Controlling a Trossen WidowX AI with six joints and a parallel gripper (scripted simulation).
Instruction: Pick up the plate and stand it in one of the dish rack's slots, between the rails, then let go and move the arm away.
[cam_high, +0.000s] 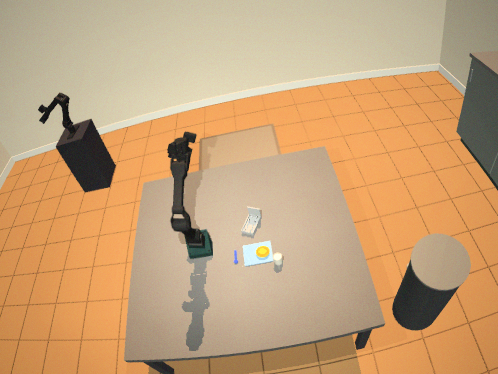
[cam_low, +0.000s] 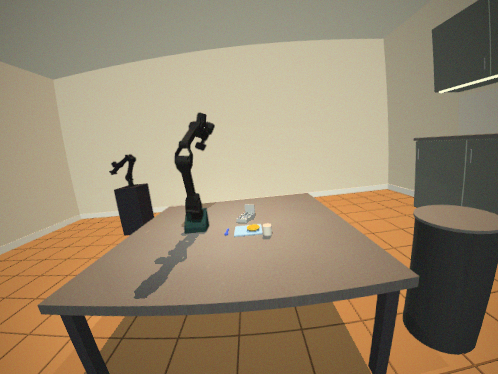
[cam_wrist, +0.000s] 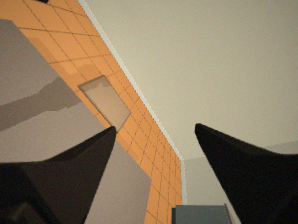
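From the top view, the arm rises from its green base (cam_high: 200, 244) on the counter (cam_high: 300, 200) and reaches up, with the gripper (cam_high: 186, 140) held high above the counter's far edge. Taking the dish rack (cam_high: 251, 221) as the landmark, the orange plate (cam_high: 263, 251) lies flat on a light blue mat (cam_high: 250, 257) just on the near side of the rack, apart from it. A white cup (cam_high: 277, 260) stands at the mat's corner, beside the plate and farther from the rack. A blue spoon (cam_high: 235, 256) lies beside the mat, on the side toward the arm's base. The gripper is well apart from the rack and the plate.

In the exterior view, the dish rack (cam_low: 246, 215) sits beyond the plate (cam_low: 253, 228), which rests flat on the mat (cam_low: 242, 231), with the cup (cam_low: 267, 230) next to it. The gripper (cam_low: 202, 135) hangs high over the base (cam_low: 196, 222), well above the rack.

In the wrist view, the two dark fingers stand wide apart with nothing between them; between them appear orange floor tiles, the wall and part of the counter (cam_wrist: 30, 130). Neither rack nor plate shows here.
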